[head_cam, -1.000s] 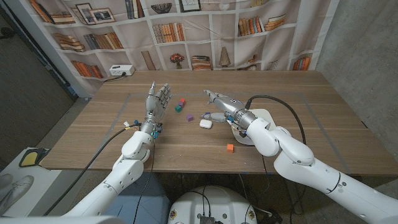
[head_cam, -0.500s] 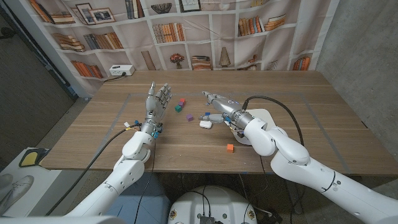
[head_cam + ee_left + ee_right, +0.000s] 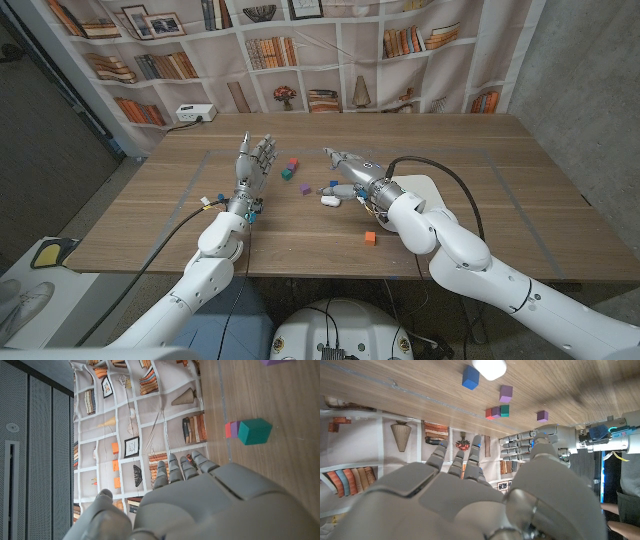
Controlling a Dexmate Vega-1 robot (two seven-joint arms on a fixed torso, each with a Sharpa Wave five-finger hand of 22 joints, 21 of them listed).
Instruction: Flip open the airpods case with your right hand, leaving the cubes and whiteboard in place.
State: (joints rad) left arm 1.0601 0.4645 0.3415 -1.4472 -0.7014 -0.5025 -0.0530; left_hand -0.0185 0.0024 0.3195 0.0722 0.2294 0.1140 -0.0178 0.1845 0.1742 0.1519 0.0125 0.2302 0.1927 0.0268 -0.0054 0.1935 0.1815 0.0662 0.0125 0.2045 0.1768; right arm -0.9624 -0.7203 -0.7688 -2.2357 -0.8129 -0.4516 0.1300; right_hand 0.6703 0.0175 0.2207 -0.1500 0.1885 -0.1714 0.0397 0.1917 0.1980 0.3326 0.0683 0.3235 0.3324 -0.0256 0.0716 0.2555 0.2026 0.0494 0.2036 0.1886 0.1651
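One white airpods case (image 3: 331, 199), six cubes (image 3: 370, 238), one whiteboard (image 3: 425, 187).

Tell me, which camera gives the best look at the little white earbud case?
The head view: the earbud case lies whole on the table, lid shut, just in front of the right hand. The right wrist view catches only part of it, cut off at the picture's edge. The left wrist view looks at cubes and the backdrop instead.
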